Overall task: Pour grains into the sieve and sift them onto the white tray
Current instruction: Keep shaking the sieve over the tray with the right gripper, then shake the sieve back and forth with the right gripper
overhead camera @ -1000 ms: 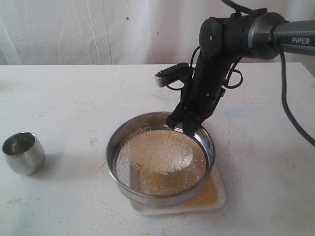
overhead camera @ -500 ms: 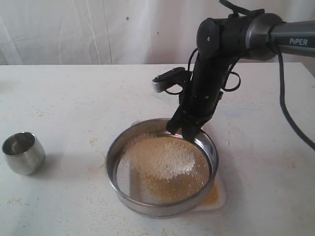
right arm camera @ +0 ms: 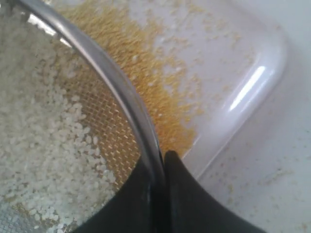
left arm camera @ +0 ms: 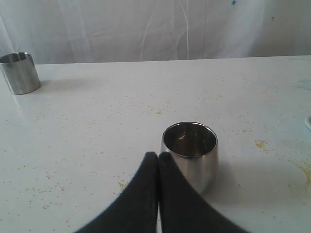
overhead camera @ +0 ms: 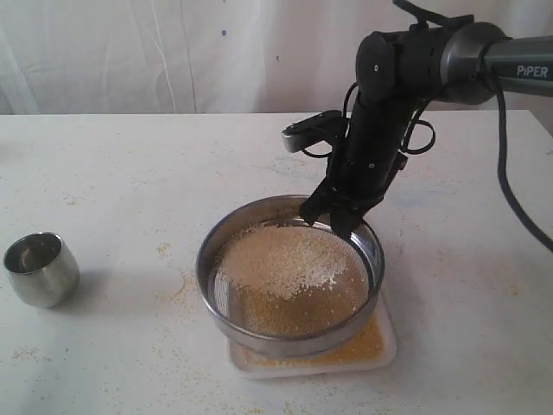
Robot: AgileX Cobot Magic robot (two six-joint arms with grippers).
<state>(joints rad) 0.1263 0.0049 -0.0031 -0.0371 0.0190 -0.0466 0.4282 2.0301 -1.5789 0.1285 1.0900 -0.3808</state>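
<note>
1. The right claw is clamped narrow on the rim of the wide round steel sieve with the fine mesh bottom, one finger inside the wall and one outside.
2. The sieve reaches out from the claw over the flat white tray with rounded corners. I cannot tell whether it rests on the tray or is held just above it.
3. Most of the yellowish-tan grains with paler coarse bits lie on the mesh just inside the claw. Finer yellow meal is spread on the tray beneath and beyond its fingertips.
4. From here this looks like the sifting step, well under way.
5. To do it well I would hold that pinch firm, keep the ring level, and use short, gentle shakes.
6. Centre the sieve first. Its edge seems to overhang the tray on one side, so meal could fall on the white table.
7. The left claw is closed and empty, with the small rounded steel cup just past its tips.
</note>
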